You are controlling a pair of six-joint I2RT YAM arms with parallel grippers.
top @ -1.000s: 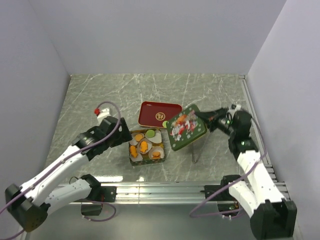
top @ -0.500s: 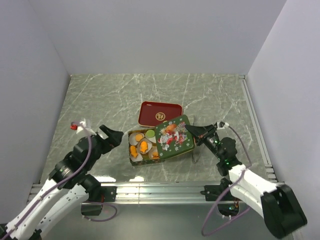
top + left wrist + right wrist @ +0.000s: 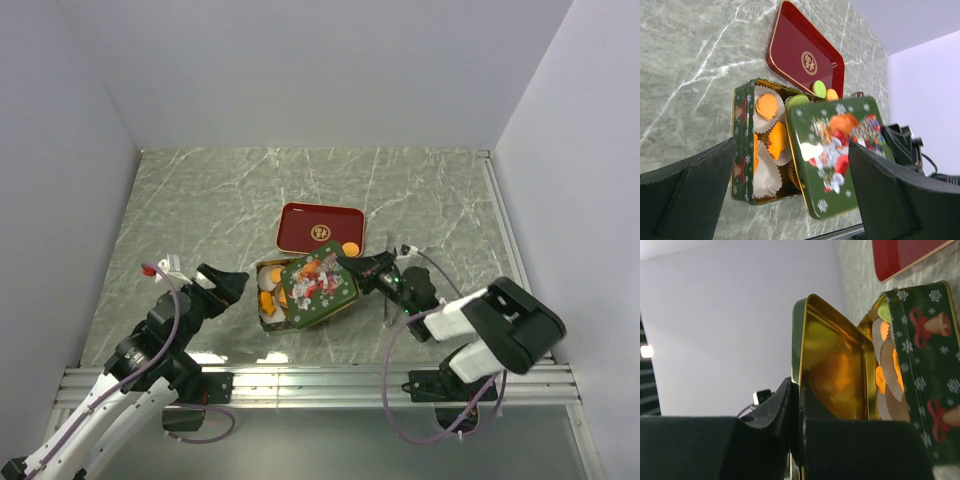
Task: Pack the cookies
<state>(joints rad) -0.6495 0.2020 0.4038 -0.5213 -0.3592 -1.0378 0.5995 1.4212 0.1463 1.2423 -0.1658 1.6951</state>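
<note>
The green Christmas tin (image 3: 264,300) sits mid-table with orange cookies (image 3: 767,105) in white paper cups and a green one (image 3: 797,100) at its far side. My right gripper (image 3: 352,270) is shut on the edge of the tin's lid (image 3: 318,288), which hangs tilted over the tin's right half. In the right wrist view the fingers (image 3: 785,405) pinch the lid's rim (image 3: 799,340), its gold inside facing the tin (image 3: 925,365). My left gripper (image 3: 232,283) stands open just left of the tin, holding nothing. A green cookie (image 3: 819,88) and an orange cookie (image 3: 831,94) lie on the red tray (image 3: 800,55).
The red tray (image 3: 315,225) lies just behind the tin. A thin metal tool (image 3: 389,308) rests on the table right of the tin, under my right arm. White walls close in left, right and back; an aluminium rail (image 3: 320,380) runs along the near edge.
My right gripper has carried the lid leftward and lower, from beside the tin to over its right half. My left arm has turned its gripper but kept it just left of the tin.
</note>
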